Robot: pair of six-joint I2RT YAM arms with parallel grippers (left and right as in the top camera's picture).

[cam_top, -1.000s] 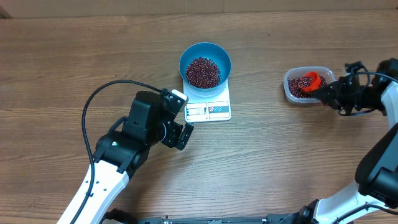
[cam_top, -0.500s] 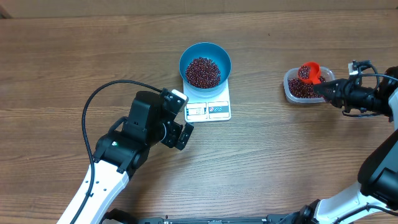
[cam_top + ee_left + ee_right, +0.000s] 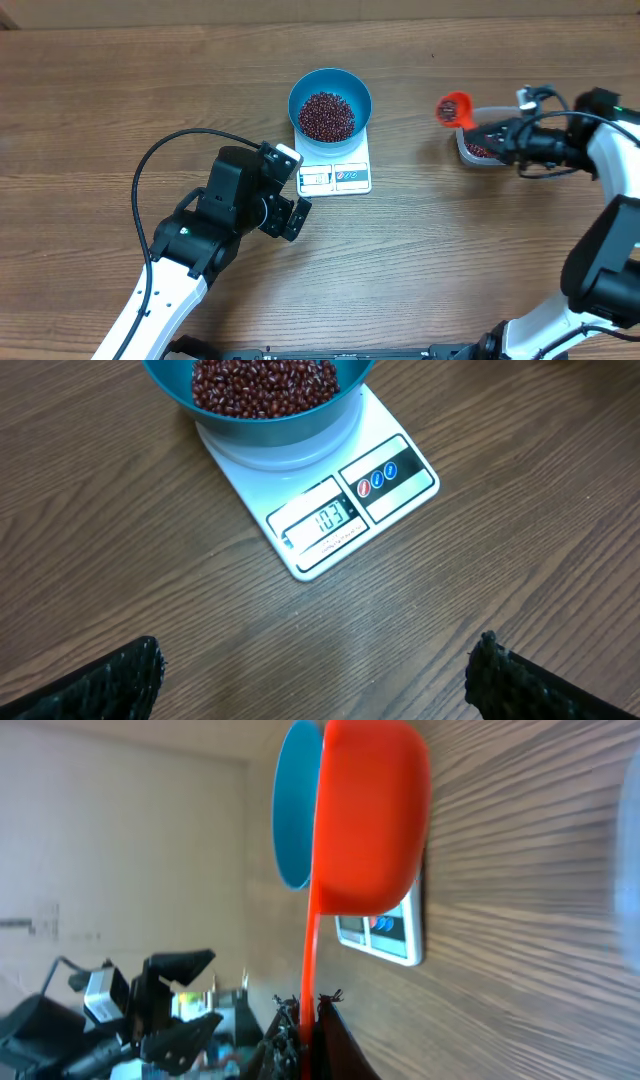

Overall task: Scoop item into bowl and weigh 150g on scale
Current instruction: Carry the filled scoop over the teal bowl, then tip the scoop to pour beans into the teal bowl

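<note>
Wooden table (image 3: 110,90), scale (image 3: 336,177), scoop (image 3: 454,107), pale wall (image 3: 130,840)

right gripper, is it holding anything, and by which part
The right gripper is shut on the orange scoop, gripping the far end of its thin handle; the cup sticks out ahead. The left gripper is open and holds nothing.

White arm links (image 3: 165,285), black joint housings (image 3: 235,185), looping black cable (image 3: 143,168)

Beans (image 3: 326,115) in blue bowl (image 3: 303,88) atop scale (image 3: 352,180)
</note>
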